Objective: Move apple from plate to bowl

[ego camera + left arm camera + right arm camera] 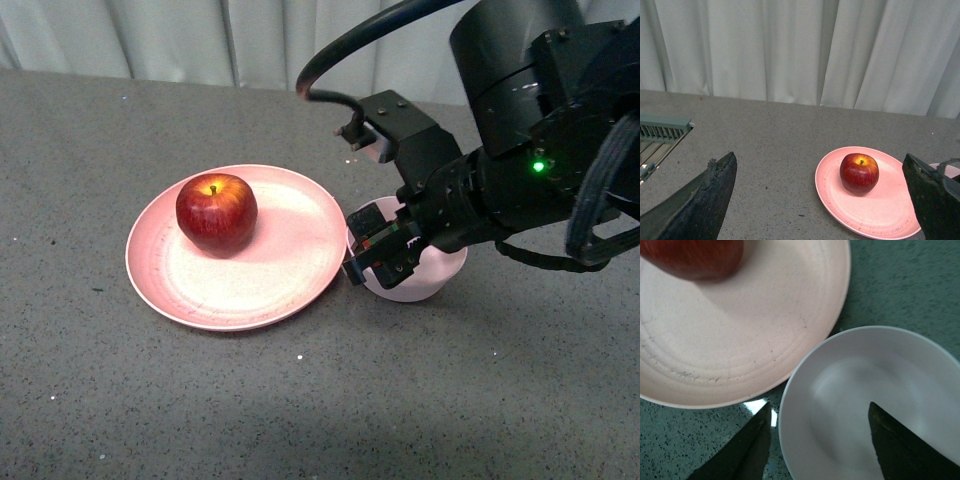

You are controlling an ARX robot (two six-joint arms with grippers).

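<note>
Grey tabletop [100, 400]: apple [216, 213] on plate [290, 265], left of right gripper [376, 248].

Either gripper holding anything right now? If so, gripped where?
Nothing is held. The right gripper is open over the bowl, the left gripper is open and empty; the apple sits on the plate.
</note>
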